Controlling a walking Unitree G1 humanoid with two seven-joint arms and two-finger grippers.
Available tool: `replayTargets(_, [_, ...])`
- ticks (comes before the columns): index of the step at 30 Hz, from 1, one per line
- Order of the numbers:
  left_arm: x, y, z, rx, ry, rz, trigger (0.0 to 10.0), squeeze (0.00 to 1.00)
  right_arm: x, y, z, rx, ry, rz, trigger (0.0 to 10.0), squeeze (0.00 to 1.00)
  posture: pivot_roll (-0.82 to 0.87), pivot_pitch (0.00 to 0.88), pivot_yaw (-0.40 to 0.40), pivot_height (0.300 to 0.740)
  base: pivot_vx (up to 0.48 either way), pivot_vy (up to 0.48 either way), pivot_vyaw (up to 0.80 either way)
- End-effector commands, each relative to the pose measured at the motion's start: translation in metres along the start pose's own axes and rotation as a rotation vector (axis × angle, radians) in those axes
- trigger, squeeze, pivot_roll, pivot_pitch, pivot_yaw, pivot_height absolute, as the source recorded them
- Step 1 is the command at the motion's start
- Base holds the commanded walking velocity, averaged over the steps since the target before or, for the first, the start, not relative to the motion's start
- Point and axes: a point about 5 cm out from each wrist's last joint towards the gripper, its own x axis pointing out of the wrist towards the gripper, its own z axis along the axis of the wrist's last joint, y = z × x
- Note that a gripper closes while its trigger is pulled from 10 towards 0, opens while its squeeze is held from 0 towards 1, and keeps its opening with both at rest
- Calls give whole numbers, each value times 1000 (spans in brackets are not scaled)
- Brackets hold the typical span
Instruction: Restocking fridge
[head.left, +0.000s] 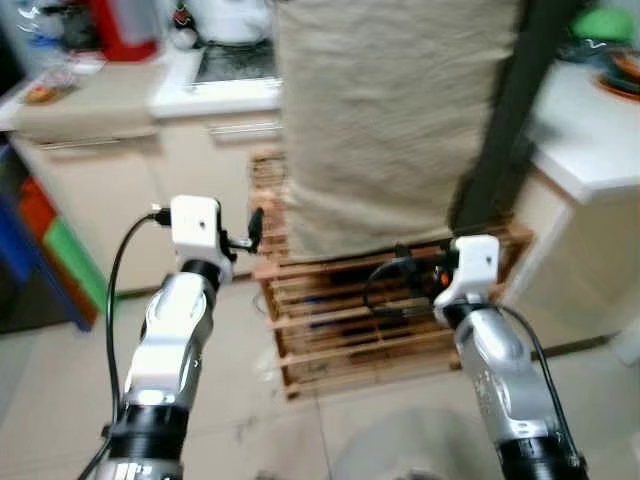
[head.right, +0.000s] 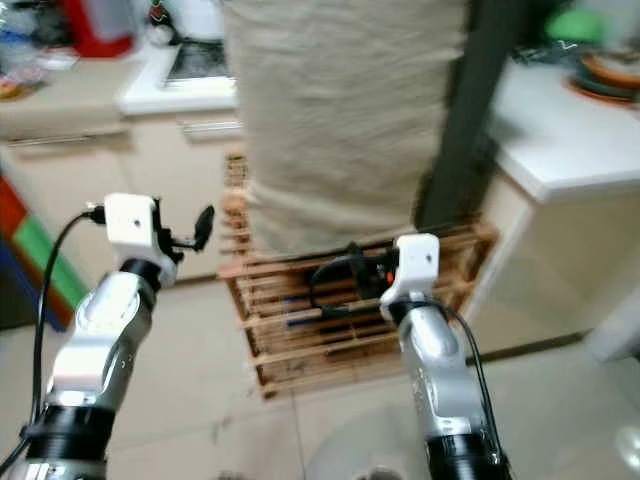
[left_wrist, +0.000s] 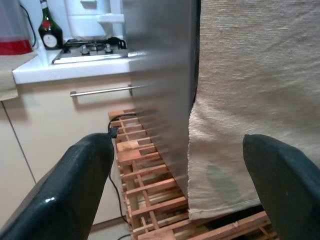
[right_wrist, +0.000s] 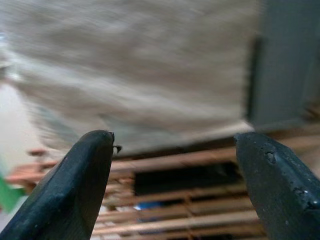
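The fridge (left_wrist: 160, 75) stands straight ahead, silver-sided, with a beige burlap cloth (head.left: 390, 120) hanging over its front. It rests on a slatted wooden pallet (head.left: 350, 330). A dark vertical strip (head.left: 510, 110) runs down beside the cloth on the right. My left gripper (head.left: 250, 232) is in front of the fridge's left edge, open and empty. My right gripper (head.left: 410, 285) is held lower, pointing at the pallet below the cloth's hem, also open with nothing between its fingers (right_wrist: 85, 185).
A kitchen counter with a gas hob (head.left: 235, 65), a red container (head.left: 125, 25) and a wine bottle (left_wrist: 50, 32) runs along the left, with handled drawers (left_wrist: 102, 91) below. A white counter (head.left: 590, 130) with dishes (head.left: 620, 70) stands at the right. Pale tiled floor (head.left: 260, 420) lies below.
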Motion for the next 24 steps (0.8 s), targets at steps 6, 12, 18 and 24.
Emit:
replayTargets(6, [3,11,-4,-22,29,35,10000,0,-8,-15,5,-10,-26,-69,10000,0,-117,0,100,740,0,480,-800])
replayTargets(12, [4,10,-6,-2,31,26,10000,0,-11,-19,3,-5,-23,-93,10000,0,-114,0,96,740,0,480,-800])
replayTargets(18, [3,10,-5,-18,19,18,10000,0,-10,-19,2,3,-24,-103,10000,0,-110,0,96,740,0,480,-800])
replayTargets(24, [-2,11,-6,-32,7,-12,10000,0,-10,-19,3,10,-28,-114,10000,0,-108,0,89,740,0,480,-800])
